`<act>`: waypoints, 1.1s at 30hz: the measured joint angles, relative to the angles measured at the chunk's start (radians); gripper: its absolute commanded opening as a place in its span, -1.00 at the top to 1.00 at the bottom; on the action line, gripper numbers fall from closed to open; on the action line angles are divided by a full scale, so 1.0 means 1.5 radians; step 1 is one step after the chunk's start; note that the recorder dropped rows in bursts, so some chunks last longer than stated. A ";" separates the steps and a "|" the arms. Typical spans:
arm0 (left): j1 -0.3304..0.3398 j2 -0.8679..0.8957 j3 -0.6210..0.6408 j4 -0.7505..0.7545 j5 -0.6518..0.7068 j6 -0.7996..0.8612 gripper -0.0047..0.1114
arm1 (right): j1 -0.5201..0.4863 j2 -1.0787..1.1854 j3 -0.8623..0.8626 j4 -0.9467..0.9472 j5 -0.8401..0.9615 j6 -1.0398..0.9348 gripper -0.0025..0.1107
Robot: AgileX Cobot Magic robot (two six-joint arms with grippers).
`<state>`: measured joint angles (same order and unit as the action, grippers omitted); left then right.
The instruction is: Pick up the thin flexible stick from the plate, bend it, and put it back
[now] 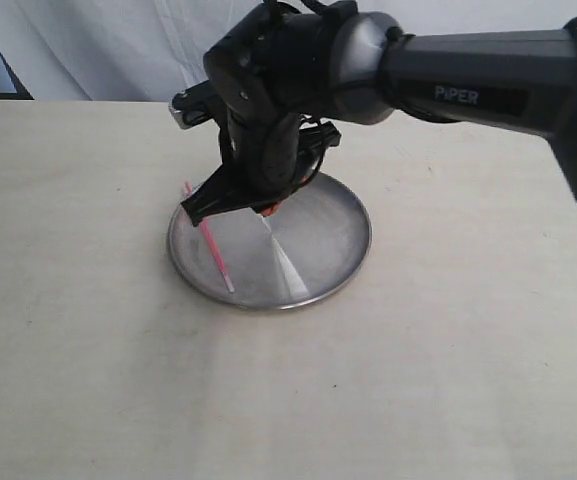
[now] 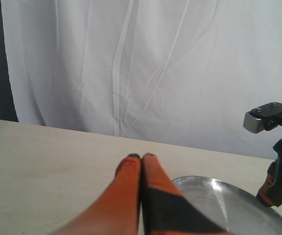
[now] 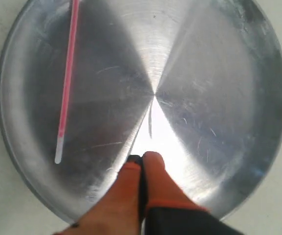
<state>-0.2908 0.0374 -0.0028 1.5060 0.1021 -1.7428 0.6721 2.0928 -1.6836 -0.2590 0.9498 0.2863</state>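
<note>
The thin pink-red stick (image 1: 211, 245) lies flat on the left part of the round silver plate (image 1: 348, 260), its white tip toward the front rim. My right gripper (image 1: 266, 210) hangs over the plate's middle, shut and holding nothing. In the right wrist view its orange fingers (image 3: 141, 156) are pressed together above the bare metal (image 3: 219, 73), with the stick (image 3: 67, 78) well off to one side. My left gripper (image 2: 141, 156) is also shut and empty, high over the table beside the plate's rim (image 2: 228, 200). It does not show in the exterior view.
The plate sits on a pale beige table (image 1: 88, 350) backed by a white curtain (image 2: 131, 73). The right arm's dark body (image 1: 468, 90) reaches in from the upper right, and its wrist (image 2: 277, 171) shows in the left wrist view.
</note>
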 measured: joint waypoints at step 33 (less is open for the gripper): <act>0.000 0.000 0.000 0.000 -0.002 0.000 0.92 | -0.011 0.118 0.058 0.033 -0.208 0.004 0.90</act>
<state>-0.2908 0.0374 -0.0028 1.5060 0.0989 -1.7428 0.6555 2.2703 -1.5973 -0.2093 0.6374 0.2921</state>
